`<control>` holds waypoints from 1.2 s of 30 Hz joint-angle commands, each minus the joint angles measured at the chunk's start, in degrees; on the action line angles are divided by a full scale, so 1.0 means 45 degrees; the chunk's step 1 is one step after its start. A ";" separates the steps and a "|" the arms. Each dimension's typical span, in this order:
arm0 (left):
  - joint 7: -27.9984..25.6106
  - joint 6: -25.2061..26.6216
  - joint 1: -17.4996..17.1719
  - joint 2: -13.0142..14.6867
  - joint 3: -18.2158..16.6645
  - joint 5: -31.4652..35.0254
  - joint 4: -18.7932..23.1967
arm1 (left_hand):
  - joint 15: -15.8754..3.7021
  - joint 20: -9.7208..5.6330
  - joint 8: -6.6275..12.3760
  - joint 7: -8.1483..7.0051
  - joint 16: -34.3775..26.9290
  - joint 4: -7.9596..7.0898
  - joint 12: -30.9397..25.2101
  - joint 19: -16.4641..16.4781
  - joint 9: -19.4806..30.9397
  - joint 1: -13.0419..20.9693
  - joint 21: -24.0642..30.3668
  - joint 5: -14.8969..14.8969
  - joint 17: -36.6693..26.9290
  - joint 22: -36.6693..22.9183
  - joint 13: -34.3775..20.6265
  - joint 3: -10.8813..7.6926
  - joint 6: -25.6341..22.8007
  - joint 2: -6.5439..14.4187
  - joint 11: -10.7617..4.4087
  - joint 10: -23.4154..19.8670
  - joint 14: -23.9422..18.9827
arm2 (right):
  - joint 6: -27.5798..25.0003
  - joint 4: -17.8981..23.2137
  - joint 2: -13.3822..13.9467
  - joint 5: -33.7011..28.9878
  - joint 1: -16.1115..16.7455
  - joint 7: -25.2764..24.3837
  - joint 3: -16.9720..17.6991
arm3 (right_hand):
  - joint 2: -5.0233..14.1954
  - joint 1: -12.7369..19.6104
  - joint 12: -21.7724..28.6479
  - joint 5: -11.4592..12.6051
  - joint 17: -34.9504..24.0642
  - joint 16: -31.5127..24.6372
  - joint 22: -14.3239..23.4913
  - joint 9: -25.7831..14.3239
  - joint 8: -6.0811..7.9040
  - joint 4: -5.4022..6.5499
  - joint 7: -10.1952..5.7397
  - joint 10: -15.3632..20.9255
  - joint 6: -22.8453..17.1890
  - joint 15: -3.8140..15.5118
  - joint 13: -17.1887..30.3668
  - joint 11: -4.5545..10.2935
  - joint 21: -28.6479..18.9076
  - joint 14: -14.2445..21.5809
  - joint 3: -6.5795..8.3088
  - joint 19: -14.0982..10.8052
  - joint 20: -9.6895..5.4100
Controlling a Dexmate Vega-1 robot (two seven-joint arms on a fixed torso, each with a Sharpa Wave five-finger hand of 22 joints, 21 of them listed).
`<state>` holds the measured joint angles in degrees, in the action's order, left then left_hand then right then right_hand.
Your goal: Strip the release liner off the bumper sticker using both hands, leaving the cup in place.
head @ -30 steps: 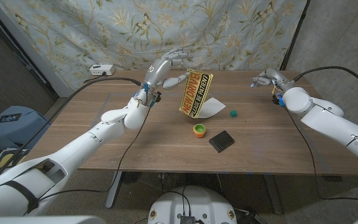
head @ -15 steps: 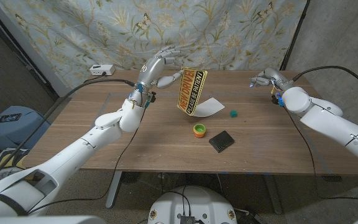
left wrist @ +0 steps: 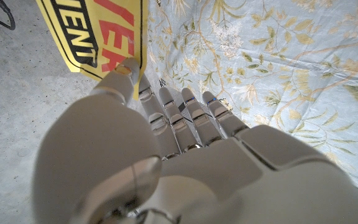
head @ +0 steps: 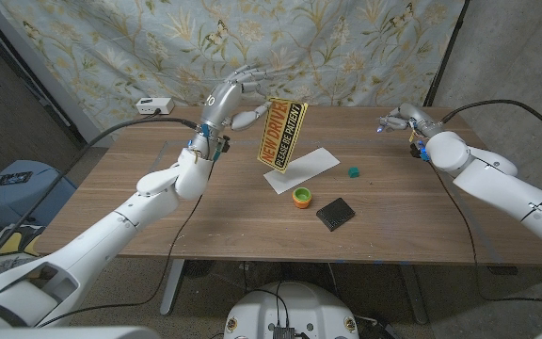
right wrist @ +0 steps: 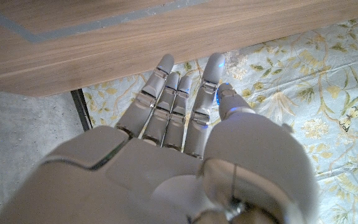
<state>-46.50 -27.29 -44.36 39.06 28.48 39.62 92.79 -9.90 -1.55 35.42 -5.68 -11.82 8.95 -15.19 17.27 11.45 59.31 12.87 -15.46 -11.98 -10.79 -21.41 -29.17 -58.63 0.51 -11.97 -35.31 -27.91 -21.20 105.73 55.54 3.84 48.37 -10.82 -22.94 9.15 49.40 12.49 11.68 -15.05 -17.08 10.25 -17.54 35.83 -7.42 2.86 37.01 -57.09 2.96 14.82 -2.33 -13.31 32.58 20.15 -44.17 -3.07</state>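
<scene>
Yellow bumper sticker (head: 282, 132) up in the air behind the orange cup (head: 302, 197), pinched at its edge by the left hand (head: 231, 99), thumb against the printed face in the left wrist view (left wrist: 104, 37). White release liner (head: 300, 169) flat on the wooden table (head: 412, 221) just behind the cup, apart from the sticker as far as can be judged. Stripping looks done. Right hand (head: 400, 120) well off toward the table's far right corner, holding nothing, fingers partly curled, thumb near the index fingertip. Cup upright, untouched. Small green object (head: 354, 172) and black square object (head: 335, 213) near the cup. Left to do, probably: only setting the sticker down.
</scene>
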 commanded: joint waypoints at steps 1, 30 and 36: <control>-0.0106 0.0513 -0.0306 0.0160 -0.0326 0.0080 0.0437 | -0.0261 -0.0051 0.1320 -0.0049 -0.0009 0.0027 0.0083 -0.0060 0.0065 -0.0084 -0.0064 0.0038 -0.0037 -0.0019 -0.0033 -0.0104 -0.0135 -0.0022 0.0015 -0.0114 0.0213 | -0.0011 -0.0024 -0.0084 -0.0052 -0.0098 0.0040 -0.0077 | 0.0006 0.0144 -0.0013 0.0089 -0.0068 0.0033 0.0045 -0.0010 0.0050 -0.0004 -0.0022 0.0119 0.0015 0.0332 0.0014 -0.0053 0.0003 0.0126 -0.0011 -0.0141 -0.0040; 0.1363 0.2350 -0.2011 0.0527 -0.1162 -0.1299 0.2080 | -0.0117 0.0060 0.1129 -0.0169 -0.0054 -0.0055 0.0234 -0.0148 -0.0031 -0.0173 -0.0080 0.0096 -0.0102 -0.0021 -0.0060 -0.0019 0.0253 0.0109 0.0037 0.0091 0.0321 | 0.0238 -0.0174 -0.0325 -0.0001 -0.0197 0.0456 -0.0439 | -0.0054 -0.0162 -0.0095 -0.0040 -0.0145 0.0114 0.0036 0.0224 -0.0091 0.0203 -0.0421 0.0070 0.0350 0.0037 -0.0015 -0.0240 0.0037 0.0047 -0.0240 -0.0134 0.0209; 0.1968 0.2658 -0.2299 0.0609 -0.1380 -0.1841 0.2447 | 0.0025 0.0088 0.0863 -0.0067 -0.0004 -0.0195 0.0357 -0.0218 -0.0029 -0.0474 -0.0092 0.0150 -0.0084 -0.0025 -0.0080 0.0023 0.0945 0.0126 0.0063 0.0278 0.0473 | 0.0138 -0.0092 -0.0416 0.0051 -0.0236 0.0499 -0.0499 | -0.0122 -0.0297 -0.0134 -0.0061 -0.0083 0.0231 0.0027 0.0354 -0.0502 0.0233 -0.0396 -0.0015 0.1263 -0.0036 -0.0029 -0.0299 0.0064 0.0000 -0.0302 -0.0120 0.0264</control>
<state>-41.10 -17.56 -52.38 41.28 23.74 34.58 101.35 -9.57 -1.33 38.96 -6.10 -11.82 8.66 -13.90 16.46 10.98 58.18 12.56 -15.03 -12.13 -10.79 -21.50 -28.88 -55.74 1.05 -11.68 -34.35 -26.52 -20.11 105.20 54.29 3.79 47.76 -9.19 -24.48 8.46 48.71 12.07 11.43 -15.42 -16.31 10.26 -16.07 34.30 -6.47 0.82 37.00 -52.95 2.95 14.63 -3.36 -13.31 32.58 18.88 -44.58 -2.22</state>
